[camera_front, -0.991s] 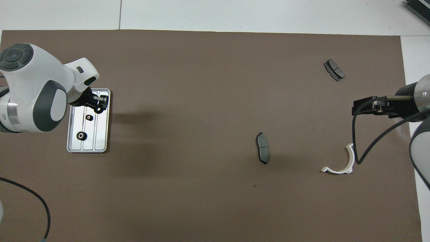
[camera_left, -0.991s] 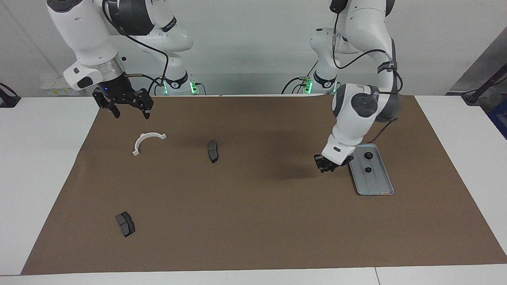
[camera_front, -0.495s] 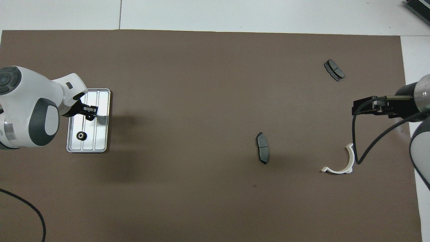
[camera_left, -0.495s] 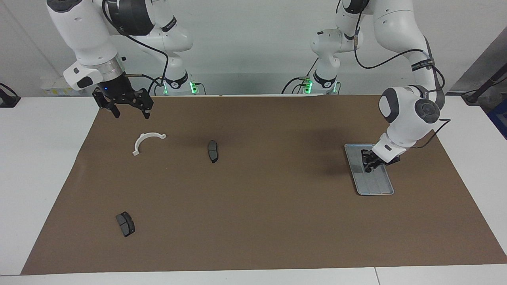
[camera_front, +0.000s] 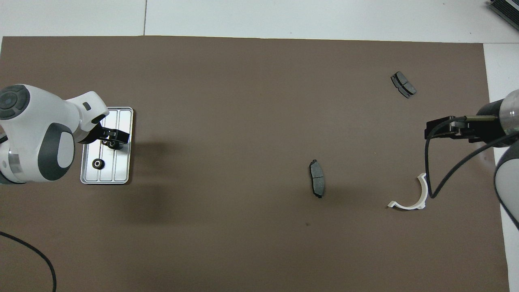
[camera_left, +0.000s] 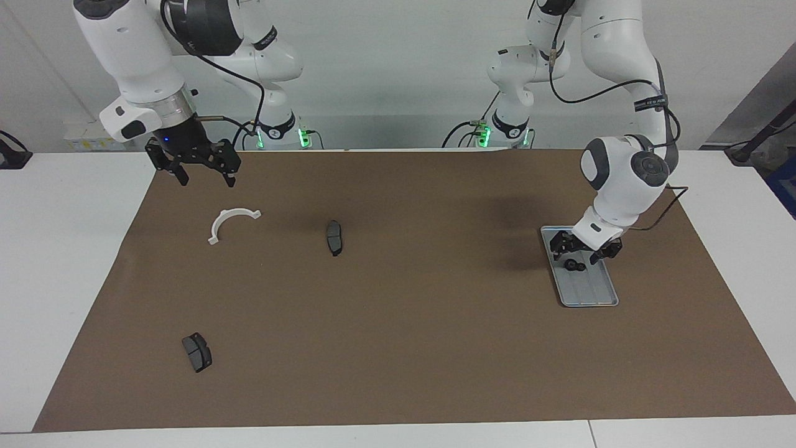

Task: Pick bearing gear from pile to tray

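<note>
Facing view: left claw (camera_left: 585,256) spread, low over flat silver-grey metal tray (camera_left: 598,297); small black round bearing gear (camera_left: 571,266) lies in tray beneath. Gear likely light, stiff, roll-prone; pinch across outer rim. Right claw (camera_left: 204,178) spread, waiting above brown mat.

The brown mat (camera_left: 410,323) lies bare through its middle; only a white bracket (camera_left: 231,223) and two dark pads (camera_left: 334,237) (camera_left: 197,351) dot the right arm's end
</note>
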`<action>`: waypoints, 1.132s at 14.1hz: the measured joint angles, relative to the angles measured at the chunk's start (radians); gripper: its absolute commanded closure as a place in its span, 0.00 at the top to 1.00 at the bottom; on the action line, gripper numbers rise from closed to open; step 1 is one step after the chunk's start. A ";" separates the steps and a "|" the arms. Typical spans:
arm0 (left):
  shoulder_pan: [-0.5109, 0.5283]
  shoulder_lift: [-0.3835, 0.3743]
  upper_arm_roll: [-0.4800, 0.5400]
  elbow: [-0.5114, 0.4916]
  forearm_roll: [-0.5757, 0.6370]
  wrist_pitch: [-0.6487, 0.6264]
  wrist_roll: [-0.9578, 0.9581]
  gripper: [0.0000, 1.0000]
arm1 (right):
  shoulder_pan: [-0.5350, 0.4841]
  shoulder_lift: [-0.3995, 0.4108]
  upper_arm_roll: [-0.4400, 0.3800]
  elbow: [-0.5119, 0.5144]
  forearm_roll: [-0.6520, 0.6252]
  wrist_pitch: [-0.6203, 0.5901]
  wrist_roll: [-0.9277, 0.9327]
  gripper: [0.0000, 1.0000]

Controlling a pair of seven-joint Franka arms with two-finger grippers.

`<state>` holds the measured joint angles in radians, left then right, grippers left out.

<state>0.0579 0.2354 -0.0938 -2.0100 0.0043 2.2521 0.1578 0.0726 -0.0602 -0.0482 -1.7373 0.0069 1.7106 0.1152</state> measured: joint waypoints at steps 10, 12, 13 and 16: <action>-0.004 -0.085 -0.007 0.019 0.000 -0.102 -0.030 1.00 | 0.000 0.000 0.000 0.000 0.000 0.000 0.000 1.00; -0.004 -0.094 -0.008 0.070 -0.001 -0.184 -0.072 1.00 | 0.000 -0.001 0.000 0.000 0.000 0.000 0.000 1.00; -0.005 -0.095 -0.009 0.103 -0.001 -0.228 -0.090 1.00 | 0.000 -0.001 0.000 0.000 0.000 0.000 0.000 1.00; -0.025 -0.097 -0.010 0.197 -0.001 -0.336 -0.116 1.00 | 0.000 -0.001 0.000 0.000 0.000 0.000 0.000 1.00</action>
<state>0.0326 0.1381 -0.1040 -1.8133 0.0034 1.9157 0.0413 0.0726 -0.0608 -0.0482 -1.7369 0.0069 1.7108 0.1152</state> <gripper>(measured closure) 0.000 0.000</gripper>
